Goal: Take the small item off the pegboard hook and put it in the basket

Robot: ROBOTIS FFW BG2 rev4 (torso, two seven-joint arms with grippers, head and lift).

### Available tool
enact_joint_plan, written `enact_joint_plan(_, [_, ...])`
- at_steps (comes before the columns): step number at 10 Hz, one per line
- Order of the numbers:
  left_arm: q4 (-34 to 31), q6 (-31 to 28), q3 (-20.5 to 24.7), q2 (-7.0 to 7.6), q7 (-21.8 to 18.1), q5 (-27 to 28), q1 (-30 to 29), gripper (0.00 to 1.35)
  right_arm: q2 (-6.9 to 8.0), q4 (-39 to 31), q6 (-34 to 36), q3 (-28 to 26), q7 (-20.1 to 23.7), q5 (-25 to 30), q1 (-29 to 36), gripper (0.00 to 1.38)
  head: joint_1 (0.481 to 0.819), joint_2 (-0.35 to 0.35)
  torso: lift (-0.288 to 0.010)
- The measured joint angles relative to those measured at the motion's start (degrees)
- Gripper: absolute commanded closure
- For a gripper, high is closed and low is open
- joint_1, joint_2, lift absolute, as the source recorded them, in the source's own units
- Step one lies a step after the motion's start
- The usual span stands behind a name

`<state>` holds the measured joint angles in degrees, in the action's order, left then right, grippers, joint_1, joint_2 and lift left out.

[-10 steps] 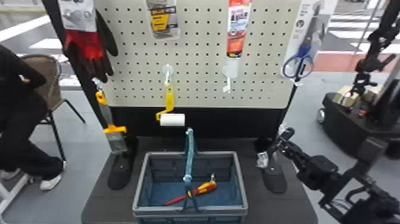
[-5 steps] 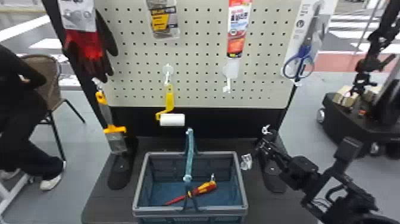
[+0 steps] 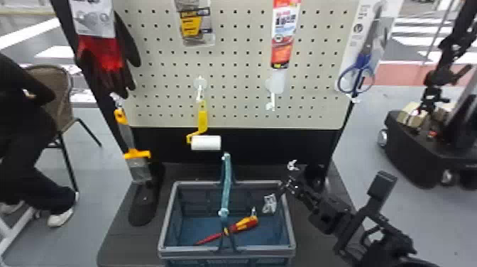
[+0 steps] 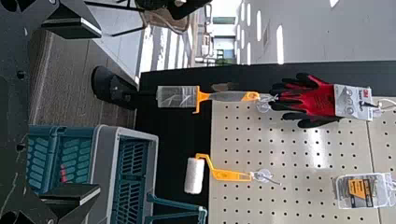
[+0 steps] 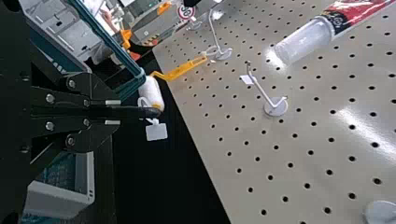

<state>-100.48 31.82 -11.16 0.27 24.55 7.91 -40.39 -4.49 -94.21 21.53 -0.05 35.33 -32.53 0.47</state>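
Above the right rim of the basket (image 3: pixel 292 227), the right gripper (image 3: pixel 289 186) holds the small item, whose clear and white part (image 3: pixel 269 203) hangs over the basket's right wall, with a white piece just above the gripper. Seen from the right wrist, the right gripper (image 5: pixel 113 112) is shut on a thin black item (image 5: pixel 140 112) with a white loop and a blank white tag (image 5: pixel 156 132); its rear part is hidden between the fingers. In the left wrist view, the left gripper (image 4: pixel 99 111) stands open, holding nothing, facing the pegboard (image 4: pixel 289 154) from a distance.
A red and yellow screwdriver (image 3: pixel 245 224) lies in the basket under the teal handle (image 3: pixel 226 184), which stands upright. A paint roller (image 3: pixel 206 142), a scraper (image 3: pixel 136 156), gloves (image 3: pixel 103 56), a tube (image 3: pixel 283 35) and scissors (image 3: pixel 358 72) hang around the pegboard.
The right arm has moved left, carrying the small item from beside the basket to above its right side. The basket and the hanging goods have stayed still.
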Motion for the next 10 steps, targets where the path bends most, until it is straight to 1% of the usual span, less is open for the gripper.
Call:
enact_joint_plan(6, [0.21, 0.0, -0.35, 0.38, -0.01, -0.11, 0.34, 0.14, -0.06, 4.46, 0.0, 5.01, 0.15, -2.1, -2.31, 1.28, 0.549, 0.0, -0.1])
enact_joint_plan(10, [0.28, 0.09, -0.38, 0.64, -0.02, -0.34, 0.4, 0.14, -0.21, 8.78, -0.17, 7.99, 0.61, -2.87, -4.35, 1.28, 0.549, 0.0, -0.1])
